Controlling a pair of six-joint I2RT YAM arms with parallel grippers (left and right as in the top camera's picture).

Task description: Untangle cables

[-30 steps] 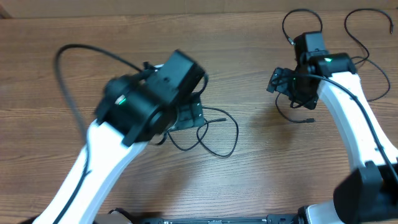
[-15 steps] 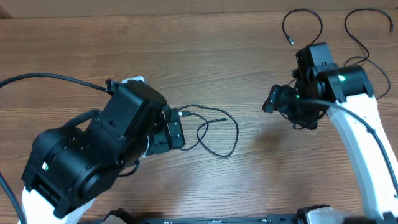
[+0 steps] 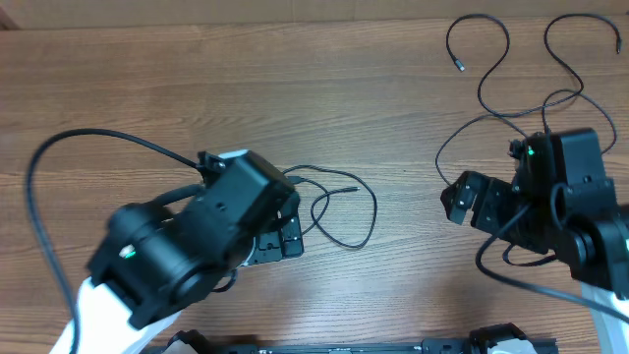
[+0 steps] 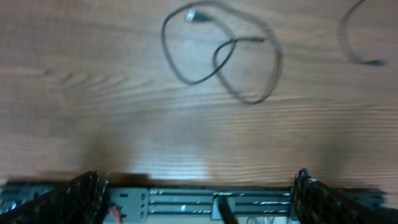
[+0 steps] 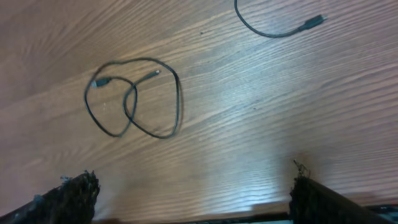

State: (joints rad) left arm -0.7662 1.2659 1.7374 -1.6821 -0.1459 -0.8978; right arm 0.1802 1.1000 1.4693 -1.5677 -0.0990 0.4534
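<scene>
One thin black cable point(image 3: 342, 208) lies in a loose double loop on the wooden table's middle, also seen in the left wrist view point(image 4: 219, 57) and the right wrist view point(image 5: 134, 96). More cables point(image 3: 491, 69) curl at the far right corner, one strand running down toward the right arm. A plug end point(image 5: 314, 22) of one lies flat. My left gripper point(image 3: 280, 241) point(image 4: 196, 198) sits just left of the middle loop, open and empty. Right of that loop, my right gripper point(image 3: 470, 202) point(image 5: 193, 199) hovers, open and empty.
A thick black arm cable point(image 3: 59, 147) arcs over the table's left side. The left arm's body point(image 3: 187, 256) covers the near left; the right arm point(image 3: 570, 211) covers the near right. The looped cable lies between the two grippers.
My right arm has drawn back from the far-right cables toward the near edge, and its jaws have widened. My left arm shifted slightly; the middle loop has not moved.
</scene>
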